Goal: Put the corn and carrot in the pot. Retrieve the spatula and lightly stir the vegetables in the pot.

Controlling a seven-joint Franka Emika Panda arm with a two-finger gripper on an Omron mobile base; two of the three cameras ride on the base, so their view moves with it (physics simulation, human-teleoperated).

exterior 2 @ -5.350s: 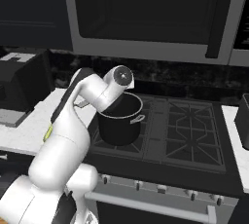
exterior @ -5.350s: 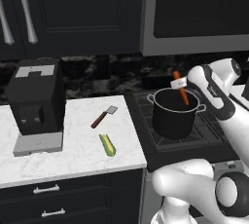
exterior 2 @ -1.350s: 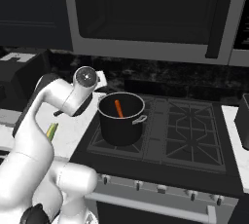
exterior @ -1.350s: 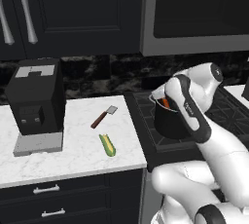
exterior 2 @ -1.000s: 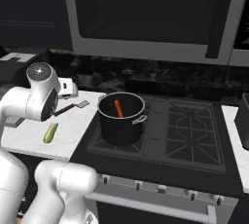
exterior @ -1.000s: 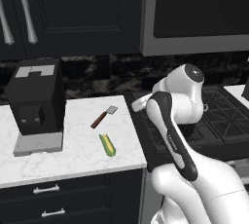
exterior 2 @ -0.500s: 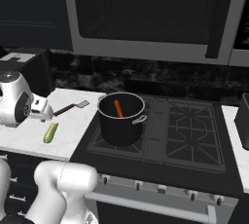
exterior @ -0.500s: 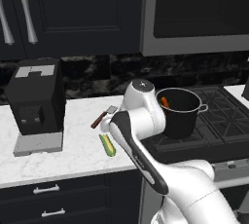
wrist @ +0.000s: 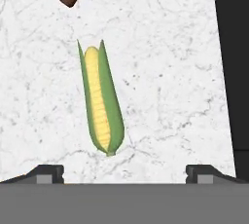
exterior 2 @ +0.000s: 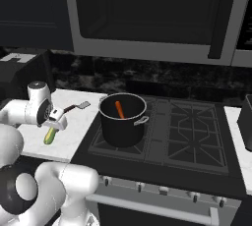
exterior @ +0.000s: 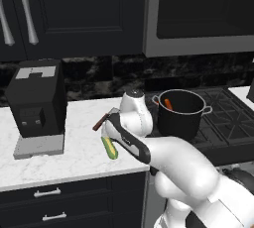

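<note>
While unlabelled, corn point(wrist: 100, 102) on counter point(wrist: 160, 72)

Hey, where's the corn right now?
The corn lies flat on the white marble counter, left of the pot and just in front of the spatula handle, with the gripper open above it.

Two base cameras looked forward and down from behind the arm, left and right, sharing the pot point(exterior: 180, 114) point(exterior 2: 122, 120) and corn point(exterior: 109, 147) point(exterior 2: 49, 135). The hand camera stared straight down, close over the corn point(wrist: 101, 101) on the marble tabletop point(wrist: 165, 72).
</note>
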